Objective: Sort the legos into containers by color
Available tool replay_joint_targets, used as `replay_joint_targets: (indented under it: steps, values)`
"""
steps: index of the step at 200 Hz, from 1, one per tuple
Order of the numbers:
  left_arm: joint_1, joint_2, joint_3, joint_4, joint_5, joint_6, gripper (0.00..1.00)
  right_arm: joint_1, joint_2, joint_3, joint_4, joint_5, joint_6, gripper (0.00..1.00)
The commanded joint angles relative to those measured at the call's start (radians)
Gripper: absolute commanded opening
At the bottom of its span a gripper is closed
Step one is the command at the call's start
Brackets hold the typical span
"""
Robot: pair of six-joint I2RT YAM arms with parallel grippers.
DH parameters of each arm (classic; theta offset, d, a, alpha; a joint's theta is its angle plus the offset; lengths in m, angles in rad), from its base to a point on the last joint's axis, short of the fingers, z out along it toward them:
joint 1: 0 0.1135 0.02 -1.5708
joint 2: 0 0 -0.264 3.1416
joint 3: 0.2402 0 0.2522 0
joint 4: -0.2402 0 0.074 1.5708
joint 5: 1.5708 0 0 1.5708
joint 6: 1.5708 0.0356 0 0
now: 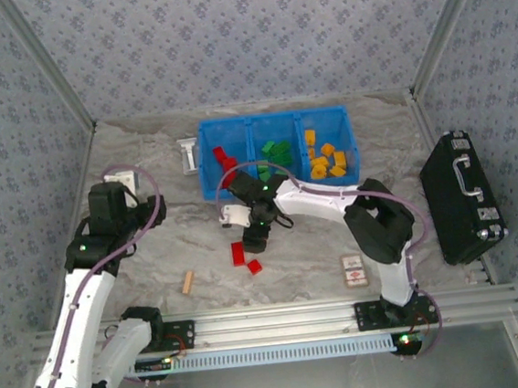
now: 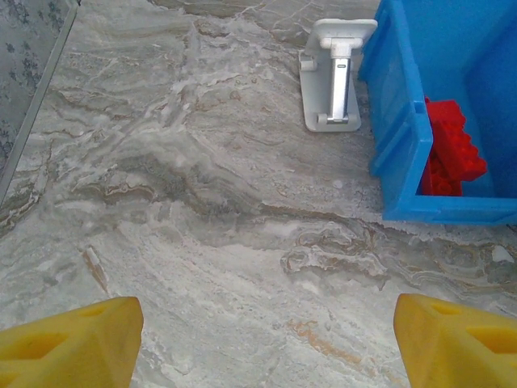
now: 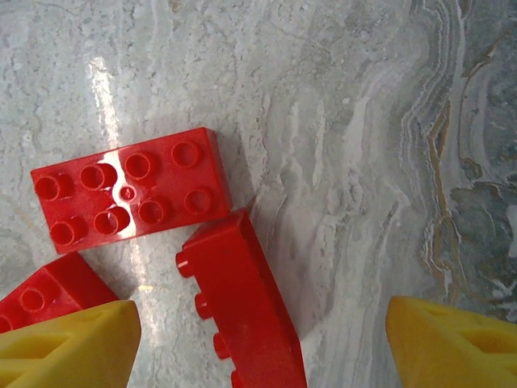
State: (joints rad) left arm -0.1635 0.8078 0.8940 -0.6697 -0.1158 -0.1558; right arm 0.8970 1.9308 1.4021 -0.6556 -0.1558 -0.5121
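A long rectangular bright blue plastic bin [image 1: 270, 117] stands at the far middle of the marbled surface [image 1: 388, 154], with blue walls dividing it into three square compartments. The left compartment holds red plastic bricks [image 1: 223, 158], the middle one green bricks [image 1: 278, 151], and the right one yellow-orange bricks [image 1: 327, 160]. Three loose red bricks lie in front of the bin: a two-by-four brick [image 3: 129, 190] flat with studs up, a second brick [image 3: 242, 315] tipped on its side just beside it, and a third brick [image 3: 44, 295] partly hidden.
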Motion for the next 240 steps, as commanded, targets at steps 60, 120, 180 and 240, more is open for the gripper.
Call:
replay_joint_targets:
  steps: [60,120,180,240]
  values:
    - [0.006,0.018,-0.003,0.055,0.016,0.026,0.82,-0.007,0.069,0.015,-0.025,-0.036,-0.010,0.54]
    - [0.003,0.006,-0.026,0.065,0.028,0.024,0.82,-0.018,0.069,0.068,-0.046,-0.037,-0.009,0.38]
    - [-0.002,0.026,-0.001,0.055,0.003,0.036,0.82,-0.087,0.001,0.256,-0.041,-0.030,0.079,0.35]
    - [-0.003,0.010,-0.003,0.066,0.013,0.045,0.82,-0.138,0.227,0.545,0.038,0.118,0.154,0.35]
